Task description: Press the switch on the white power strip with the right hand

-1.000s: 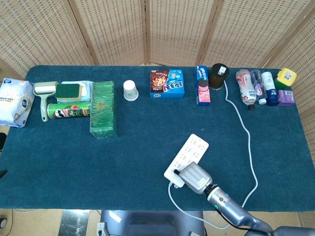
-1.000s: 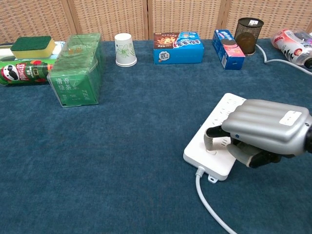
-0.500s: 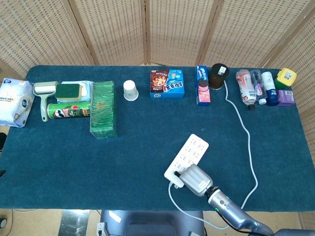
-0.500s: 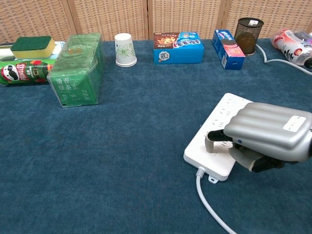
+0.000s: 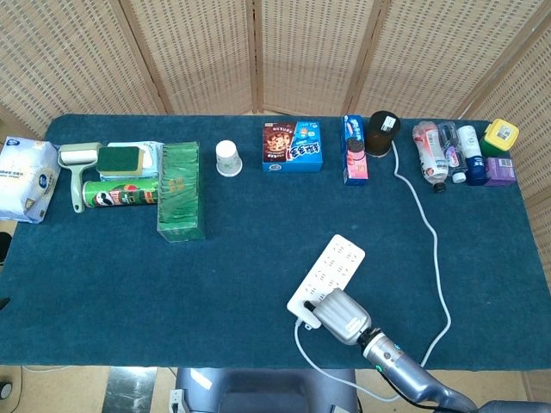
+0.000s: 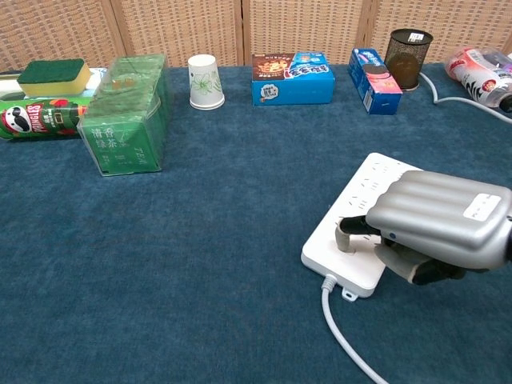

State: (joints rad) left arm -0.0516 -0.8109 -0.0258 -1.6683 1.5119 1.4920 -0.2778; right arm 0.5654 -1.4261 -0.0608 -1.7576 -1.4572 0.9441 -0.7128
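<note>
The white power strip [image 5: 334, 264] [image 6: 360, 196] lies on the blue cloth at the front right, its cable end toward me. My right hand [image 5: 343, 316] [image 6: 436, 218] lies over its near end, fingers curled under the palm, one fingertip [image 6: 346, 237] pressing down on the strip near the cable end. The switch itself is hidden beneath that finger. The head view shows just a dark tip of my left hand at its left edge.
A white cable [image 5: 439, 267] runs from the strip's near end round to the back right. Along the back stand a green tea box [image 6: 128, 116], a paper cup [image 6: 206, 82], a snack box [image 6: 293, 78], a blue carton [image 6: 374, 70], a mesh holder [image 6: 407, 56] and bottles [image 5: 448, 153].
The right hand barely moved; its fingertip still sits on the strip.
</note>
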